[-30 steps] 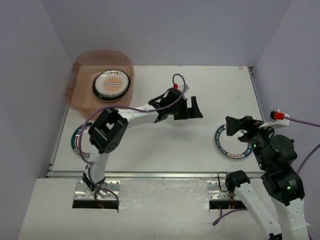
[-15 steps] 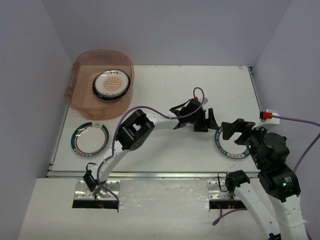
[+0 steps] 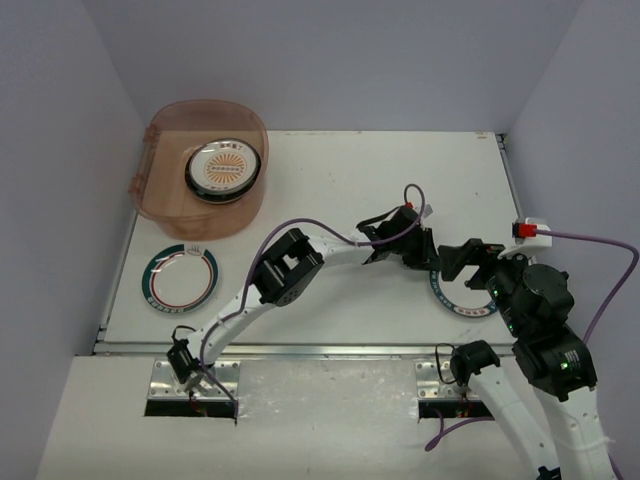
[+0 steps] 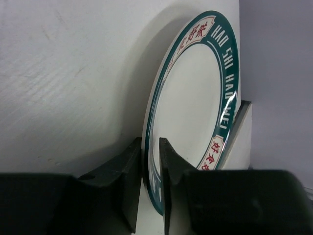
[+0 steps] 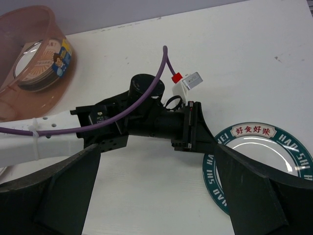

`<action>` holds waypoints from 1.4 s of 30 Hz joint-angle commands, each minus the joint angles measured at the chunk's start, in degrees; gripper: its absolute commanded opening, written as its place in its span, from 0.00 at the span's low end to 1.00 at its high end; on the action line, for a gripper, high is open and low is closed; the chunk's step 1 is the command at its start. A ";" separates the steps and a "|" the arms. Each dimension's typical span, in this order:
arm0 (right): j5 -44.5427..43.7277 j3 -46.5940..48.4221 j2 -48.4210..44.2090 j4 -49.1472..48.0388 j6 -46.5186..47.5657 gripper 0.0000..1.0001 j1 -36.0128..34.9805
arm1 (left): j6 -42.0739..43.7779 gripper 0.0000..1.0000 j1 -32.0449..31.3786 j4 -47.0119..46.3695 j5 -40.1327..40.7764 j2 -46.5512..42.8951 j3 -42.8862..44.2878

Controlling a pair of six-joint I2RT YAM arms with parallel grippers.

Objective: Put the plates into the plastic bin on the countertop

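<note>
the left pincer [image 4: 151, 147] looks clenched on the left edge of the white round plate with a teal lettered rim [image 4: 195, 107], with one finger slid beneath so the plate can lift off the flat white surface [image 3: 340, 190]. the right pincer [image 5: 156, 152] hangs released just beside it. the translucent pinkish plastic bin [image 3: 160, 195] sits well apart at the far left and holds a stack of plates [image 3: 222, 168].

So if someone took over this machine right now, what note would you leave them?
Left gripper: fingers straddle the rim of the right-hand teal-rimmed plate; whether it is clamped, cannot tell.
Right gripper: open, empty, hovering over that plate.
Done: a stack of plates, orange sunburst on top, sits in the plastic bin.
To do: bin this plate, then the other teal-rimmed plate lying on the countertop just in front of the bin.
</note>
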State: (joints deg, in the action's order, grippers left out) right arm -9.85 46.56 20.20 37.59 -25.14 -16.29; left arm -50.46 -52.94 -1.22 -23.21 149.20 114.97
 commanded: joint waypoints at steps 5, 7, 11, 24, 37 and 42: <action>0.18 -0.33 -0.15 -3.48 1.06 0.99 -0.41 | 6.59 0.00 -0.10 6.15 1.55 -2.76 -1.62; 0.27 -0.19 0.07 -3.40 1.06 0.99 -0.46 | 7.54 0.00 3.11 4.75 2.16 -9.41 -6.39; 1.00 0.69 0.63 -3.15 1.15 0.99 -0.50 | 11.87 0.00 10.75 4.34 2.18 -22.66 -11.88; 7.42 -0.58 7.84 -6.08 0.28 0.99 -0.50 | 9.96 0.00 58.45 20.71 11.64 -58.71 -22.67; 13.06 -2.92 13.95 -10.13 0.49 0.99 -0.50 | 6.60 0.00 76.76 15.45 7.56 -59.55 -35.56; 13.36 -3.53 13.60 -10.30 0.86 0.99 -0.50 | 5.55 0.00 76.34 14.36 7.13 -53.66 -34.07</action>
State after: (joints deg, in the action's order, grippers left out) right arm 2.44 43.51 34.11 31.12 -25.04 -16.64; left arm -42.60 23.69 19.54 -13.31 93.85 77.91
